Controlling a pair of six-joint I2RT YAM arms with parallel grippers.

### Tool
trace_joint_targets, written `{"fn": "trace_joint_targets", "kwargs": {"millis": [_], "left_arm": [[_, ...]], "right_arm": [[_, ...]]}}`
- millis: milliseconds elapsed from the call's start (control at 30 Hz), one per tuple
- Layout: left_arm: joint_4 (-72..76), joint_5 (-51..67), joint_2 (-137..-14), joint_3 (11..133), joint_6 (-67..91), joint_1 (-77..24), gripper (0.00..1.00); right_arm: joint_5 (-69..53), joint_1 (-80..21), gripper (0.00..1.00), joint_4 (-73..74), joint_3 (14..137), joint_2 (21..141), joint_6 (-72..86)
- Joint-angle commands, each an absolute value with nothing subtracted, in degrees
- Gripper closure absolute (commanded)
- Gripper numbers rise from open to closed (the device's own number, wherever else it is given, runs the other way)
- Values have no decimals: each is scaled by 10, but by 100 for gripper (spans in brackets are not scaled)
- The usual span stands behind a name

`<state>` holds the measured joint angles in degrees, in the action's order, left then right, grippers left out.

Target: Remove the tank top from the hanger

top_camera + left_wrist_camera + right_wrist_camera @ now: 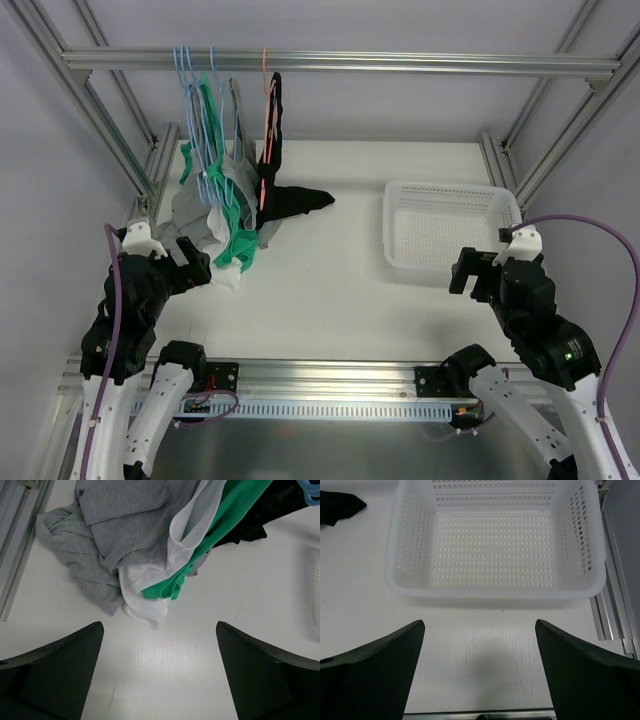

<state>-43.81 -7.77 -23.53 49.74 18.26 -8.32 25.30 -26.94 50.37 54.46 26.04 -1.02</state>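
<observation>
Several tank tops hang from hangers on the rail and drape onto the table: a black one on a red hanger, a green one, a grey one and a white one on blue hangers. The left wrist view shows the grey, white and green cloth ahead. My left gripper is open and empty just left of the pile's near end. My right gripper is open and empty before the basket.
A white perforated basket stands on the table at the right, empty; it also shows in the right wrist view. The metal rail crosses the back. Frame posts stand at both sides.
</observation>
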Motion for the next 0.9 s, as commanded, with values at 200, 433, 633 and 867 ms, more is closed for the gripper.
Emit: {"fn": "trace_joint_targets", "kwargs": {"millis": [200, 433, 633, 867], "left_arm": [[-418, -99, -231, 494, 196, -89, 1], [-419, -89, -242, 512, 190, -88, 1], [-419, -40, -289, 610, 180, -89, 1], [-418, 88, -432, 802, 173, -89, 1]], "right_arm": [[275, -272, 1, 483, 537, 249, 7], [248, -272, 1, 467, 528, 229, 22], [223, -272, 0, 432, 512, 185, 43], [279, -272, 0, 420, 483, 138, 53]]}}
